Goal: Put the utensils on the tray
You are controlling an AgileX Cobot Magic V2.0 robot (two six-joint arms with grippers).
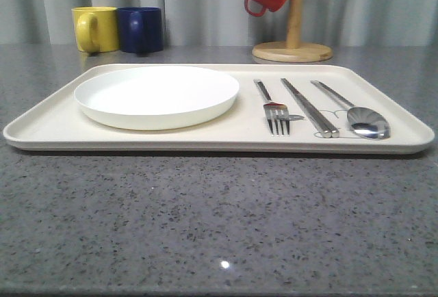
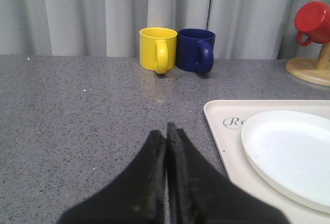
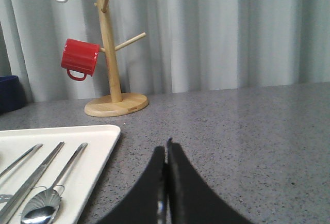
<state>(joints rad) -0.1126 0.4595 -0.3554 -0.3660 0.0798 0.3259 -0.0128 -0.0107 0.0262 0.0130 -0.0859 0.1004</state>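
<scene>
Both sets of fingers are pressed flat together with nothing between them. Left gripper [image 2: 166, 131] sits low over bare grey countertop [image 2: 77, 115], and the right gripper [image 3: 166, 149] does the same on its own side, so neither one is holding anything.

Going outward from the left fingertips: just past them and off to the side is the corner of the cream tray [image 2: 216, 115], with the round white plate [image 2: 289, 152] sitting on it. Further back are the yellow mug [image 2: 157, 48] and navy mug [image 2: 196, 49], touching each other by the curtain.

From the right fingertips, the tray edge is just beside them too, and the spoon [image 3: 44, 206], chopsticks [image 3: 31, 180] and a fork handle [image 3: 20, 159] lie side by side on it. Beyond that is the wooden mug tree [image 3: 111, 53] with a red mug [image 3: 80, 58] hanging off a peg.

Front view confirms it: fork [image 1: 274, 109], chopsticks and spoon all lie flat on the tray next to the plate, none hanging over the rim.

My read is the placing step looks done, all three pieces are on. Next move probably just calls for the arms to keep clear, no grasp needed.
</scene>
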